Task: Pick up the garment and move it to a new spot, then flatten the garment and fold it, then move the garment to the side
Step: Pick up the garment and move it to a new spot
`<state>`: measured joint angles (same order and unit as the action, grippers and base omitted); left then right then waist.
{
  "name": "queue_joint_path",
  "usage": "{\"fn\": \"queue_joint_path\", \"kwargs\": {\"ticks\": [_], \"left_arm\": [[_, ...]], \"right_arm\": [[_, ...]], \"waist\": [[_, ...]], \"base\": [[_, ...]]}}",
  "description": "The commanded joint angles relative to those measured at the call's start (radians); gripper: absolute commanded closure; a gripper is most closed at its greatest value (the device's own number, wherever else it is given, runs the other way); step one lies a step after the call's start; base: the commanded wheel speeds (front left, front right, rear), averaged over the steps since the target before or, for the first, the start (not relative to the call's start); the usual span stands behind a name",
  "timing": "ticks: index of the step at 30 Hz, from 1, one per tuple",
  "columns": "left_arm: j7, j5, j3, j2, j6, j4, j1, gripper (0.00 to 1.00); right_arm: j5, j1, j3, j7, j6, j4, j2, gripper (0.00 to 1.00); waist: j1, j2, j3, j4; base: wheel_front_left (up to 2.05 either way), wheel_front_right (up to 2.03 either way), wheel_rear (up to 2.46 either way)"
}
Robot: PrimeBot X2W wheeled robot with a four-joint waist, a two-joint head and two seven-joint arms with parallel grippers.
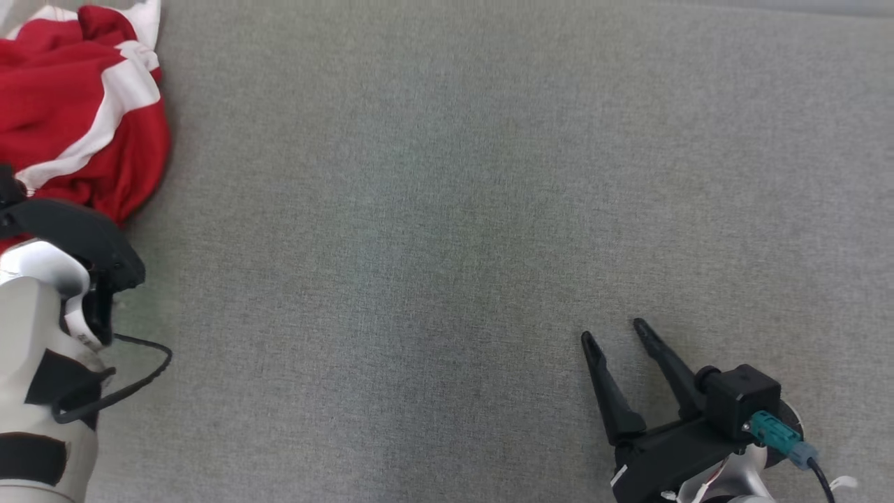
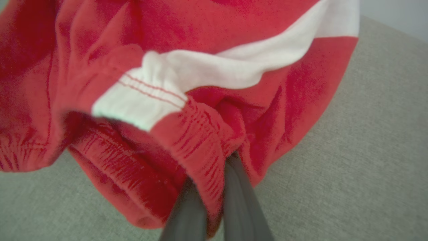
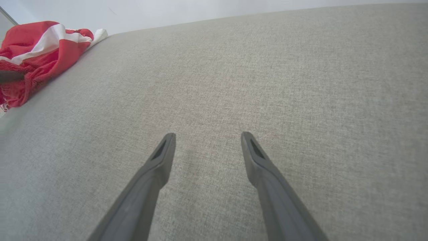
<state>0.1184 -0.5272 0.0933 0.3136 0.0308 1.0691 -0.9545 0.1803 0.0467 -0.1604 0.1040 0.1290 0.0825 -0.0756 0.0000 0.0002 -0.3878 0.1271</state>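
The garment [image 1: 77, 105] is a crumpled red piece with white stripes, lying at the far left of the grey cloth surface [image 1: 447, 244]. In the left wrist view the garment [image 2: 200, 67] looms close, and my left gripper [image 2: 214, 167] is shut on a fold of its red gathered waistband, the fingertips buried in the cloth. From the head, my left arm [image 1: 42, 335] reaches up to the garment's near edge. My right gripper [image 1: 613, 330] stands open at the lower right, far from the cloth. Its own view shows the right gripper [image 3: 208, 134] over bare surface, with the garment [image 3: 36, 47] at the upper left.
The grey surface spreads wide between the two arms. A black cable [image 1: 140, 377] loops off my left forearm. A pale wall [image 3: 167, 13] rises behind the surface's far edge.
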Motion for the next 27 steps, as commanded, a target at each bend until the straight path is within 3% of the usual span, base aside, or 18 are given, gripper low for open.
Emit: {"fn": "queue_joint_path", "kwargs": {"ticks": [1, 8, 17, 23, 27], "left_arm": [[-0.013, 0.014, 0.003, 0.008, 0.000, 0.003, -0.008, 1.00], [-0.023, 0.045, 0.041, 0.054, -0.024, -0.031, -0.037, 1.00], [0.013, 0.084, 0.091, 0.089, -0.044, -0.158, -0.109, 1.00], [0.010, 0.055, 0.096, 0.041, -0.049, -0.270, -0.129, 1.00], [0.004, 0.013, 0.090, -0.038, -0.041, -0.374, -0.107, 1.00]], "right_arm": [[0.012, 0.009, -0.007, -0.010, 0.003, -0.016, 0.005, 0.00], [0.058, -0.009, -0.020, -0.062, 0.003, -0.106, 0.021, 0.00], [0.108, -0.040, 0.026, -0.132, 0.003, -0.181, 0.025, 0.00], [0.125, -0.056, 0.048, -0.152, 0.003, -0.206, 0.026, 0.00], [0.108, -0.059, 0.057, -0.142, 0.003, -0.200, 0.025, 0.00]], "waist": [[0.0000, -0.0002, 0.068, 0.017], [0.0000, -0.0002, 0.247, 0.010], [0.0000, -0.0002, 0.423, -0.073], [0.0000, -0.0002, 0.459, -0.134], [0.0000, -0.0002, 0.463, -0.199]], "base": [[0.00, 0.00, 0.00], [0.00, 0.00, 0.00], [0.00, 0.00, 0.00], [0.00, 0.00, 0.00], [0.00, 0.00, 0.00]]}}
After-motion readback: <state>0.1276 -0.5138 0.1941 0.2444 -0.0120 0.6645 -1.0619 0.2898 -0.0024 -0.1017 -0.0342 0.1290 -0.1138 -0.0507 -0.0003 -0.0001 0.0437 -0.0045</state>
